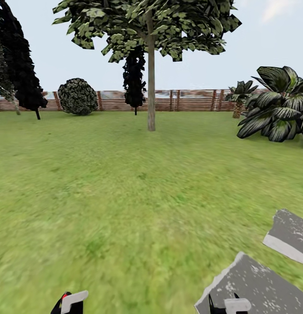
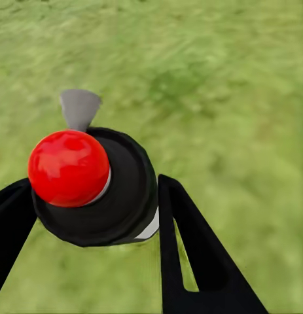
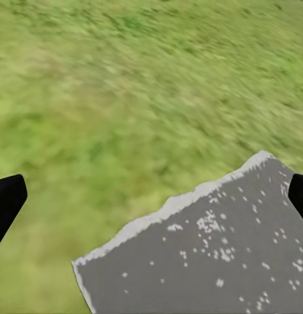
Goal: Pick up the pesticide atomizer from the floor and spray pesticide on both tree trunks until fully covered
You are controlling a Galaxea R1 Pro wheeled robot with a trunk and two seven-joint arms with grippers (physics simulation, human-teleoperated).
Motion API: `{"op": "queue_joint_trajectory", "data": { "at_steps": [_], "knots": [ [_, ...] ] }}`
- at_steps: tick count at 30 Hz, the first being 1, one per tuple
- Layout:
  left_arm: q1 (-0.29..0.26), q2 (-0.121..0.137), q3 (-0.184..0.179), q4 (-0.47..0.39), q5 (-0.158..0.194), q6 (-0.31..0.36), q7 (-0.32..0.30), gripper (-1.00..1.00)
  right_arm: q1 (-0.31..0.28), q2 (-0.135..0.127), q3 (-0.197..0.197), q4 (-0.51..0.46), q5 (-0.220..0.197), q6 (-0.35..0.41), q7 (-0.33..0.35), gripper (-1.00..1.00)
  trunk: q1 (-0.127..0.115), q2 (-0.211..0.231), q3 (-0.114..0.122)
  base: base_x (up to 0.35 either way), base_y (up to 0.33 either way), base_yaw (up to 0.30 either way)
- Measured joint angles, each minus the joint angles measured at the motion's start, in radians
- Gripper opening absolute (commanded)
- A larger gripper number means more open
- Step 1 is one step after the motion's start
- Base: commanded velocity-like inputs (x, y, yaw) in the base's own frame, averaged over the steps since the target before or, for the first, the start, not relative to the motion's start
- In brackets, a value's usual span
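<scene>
Left wrist view shows our left gripper (image 2: 92, 203) clamping the pesticide atomizer (image 2: 92, 186), right gripper (image 3: 151, 196) spread empty, so we should approach the far tree trunk (image 1: 151, 87) before spraying.

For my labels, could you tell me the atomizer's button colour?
Bright red, atop the pesticide atomizer's black cap; clearest in the left wrist view.

Head forward; wrists down at grass (image 1: 125, 196)

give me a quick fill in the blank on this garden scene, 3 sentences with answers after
1. The left gripper is shut on the pesticide atomizer, whose knob is coloured ____.
2. The tall tree trunk stands in front of a brown wooden ____.
3. Under the right gripper lies grass and a grey ____ slab.

Missing words: red; fence; stone
</scene>
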Motion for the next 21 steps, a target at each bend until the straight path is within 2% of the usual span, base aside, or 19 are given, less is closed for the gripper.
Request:
{"op": "queue_joint_trajectory", "data": {
  "at_steps": [21],
  "knots": [
    [0.0,0.004,0.001,0.0,0.0,0.0,0.0,-1.0,0.0,0.0,0.002,-0.001,0.0,0.0,0.0,1.0,0.0,0.0,0.0,0.34,0.0,0.0]
  ]
}}
